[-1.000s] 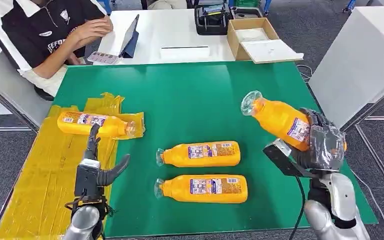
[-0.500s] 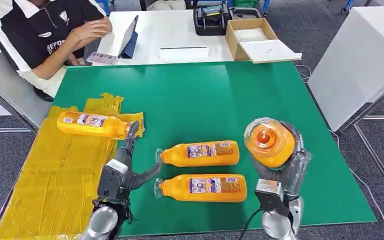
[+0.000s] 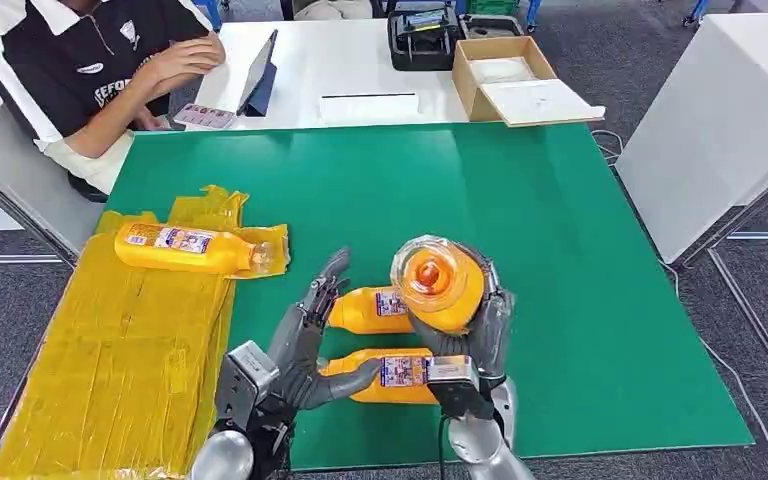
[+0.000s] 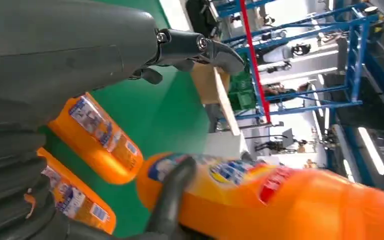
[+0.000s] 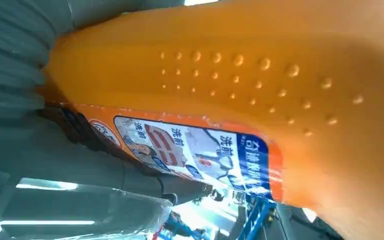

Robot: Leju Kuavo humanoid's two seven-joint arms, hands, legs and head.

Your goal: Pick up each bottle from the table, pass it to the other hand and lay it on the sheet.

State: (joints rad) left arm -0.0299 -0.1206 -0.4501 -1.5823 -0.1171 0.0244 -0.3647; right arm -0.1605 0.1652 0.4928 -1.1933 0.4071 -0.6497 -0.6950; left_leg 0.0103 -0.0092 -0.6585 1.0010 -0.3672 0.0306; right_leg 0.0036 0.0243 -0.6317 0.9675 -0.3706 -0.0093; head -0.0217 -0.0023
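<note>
My right hand [image 3: 472,335] grips an orange bottle [image 3: 438,282] above the green mat [image 3: 520,200], its clear cap pointing up at the head camera. The right wrist view shows that bottle's dimpled body and label [image 5: 230,100] close against the right hand [image 5: 15,75]. My left hand [image 3: 305,345] is open with fingers spread, right beside the held bottle [image 4: 280,200]; I cannot tell whether it touches. Two orange bottles [image 3: 363,310] [image 3: 392,378] lie on the mat under the hands, partly hidden. Another bottle [image 3: 185,247] lies on the yellow sheet [image 3: 100,350].
A person [image 3: 110,70] sits at the back left by a tablet [image 3: 260,75]. A cardboard box [image 3: 505,75] and a black case [image 3: 425,40] stand on the white table behind the mat. A white cabinet [image 3: 720,110] stands at the right.
My right hand has carried the bottle leftward from the mat's right side to its middle, turning the cap up. The left hand has moved right toward it.
</note>
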